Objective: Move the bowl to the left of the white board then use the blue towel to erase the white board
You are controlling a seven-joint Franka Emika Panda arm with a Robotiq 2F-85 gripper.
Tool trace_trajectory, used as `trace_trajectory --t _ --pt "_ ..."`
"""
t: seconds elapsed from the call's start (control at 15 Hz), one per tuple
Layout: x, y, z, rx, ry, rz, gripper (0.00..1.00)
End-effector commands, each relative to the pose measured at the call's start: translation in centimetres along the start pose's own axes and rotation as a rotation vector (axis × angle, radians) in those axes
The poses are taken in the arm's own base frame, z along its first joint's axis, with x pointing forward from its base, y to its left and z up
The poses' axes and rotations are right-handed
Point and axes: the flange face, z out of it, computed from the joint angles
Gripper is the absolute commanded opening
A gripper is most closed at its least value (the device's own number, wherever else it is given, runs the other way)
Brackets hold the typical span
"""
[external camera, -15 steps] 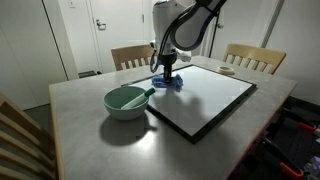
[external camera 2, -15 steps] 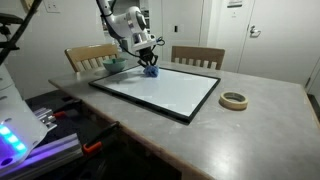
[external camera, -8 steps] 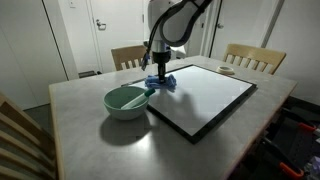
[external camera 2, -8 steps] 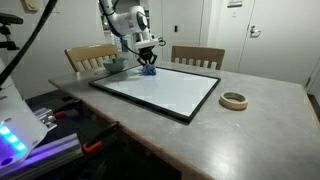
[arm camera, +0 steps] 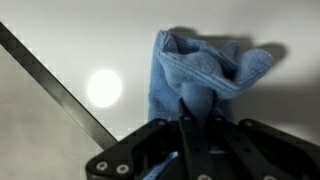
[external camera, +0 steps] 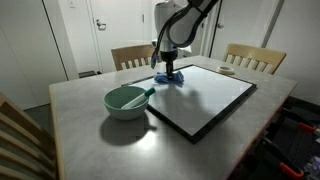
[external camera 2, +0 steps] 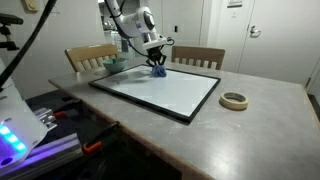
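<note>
Blue towel (arm camera: 205, 70) sits bunched in the clenched tool (external camera: 169, 73), pressed onto the white board (external camera: 210, 95) near its black frame. Mint-green bowl (external camera: 125, 101) rests on the grey table (external camera: 85, 125), just beside the board.

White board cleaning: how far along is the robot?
Still under way: the bowl sits on the table beside the white board, off it. In hand: the gripper is shut on the blue towel, pressing it onto the board near its edge. Left: wiping across the rest; whether marks remain is too faint to tell.
</note>
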Motion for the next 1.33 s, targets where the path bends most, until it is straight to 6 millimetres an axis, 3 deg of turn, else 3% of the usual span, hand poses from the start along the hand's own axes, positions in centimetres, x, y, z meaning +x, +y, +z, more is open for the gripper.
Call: trace_trajectory --t 0.0,0.13,0.33,0.93,1.27 --pt "-4.6 2.6 4.7 -0.069 -0.100 0.069 0.02" --pt "-5.7 3.5 5.5 -0.090 -0.128 0.097 0.02" --pt "-4.6 2.6 5.4 -0.084 -0.117 0.092 0.02" --pt "4.1 -4.1 2.2 -0.039 0.013 -0.105 0.02" --pt "6.0 -5.2 1.8 -0.034 0.044 -0.186 0.02"
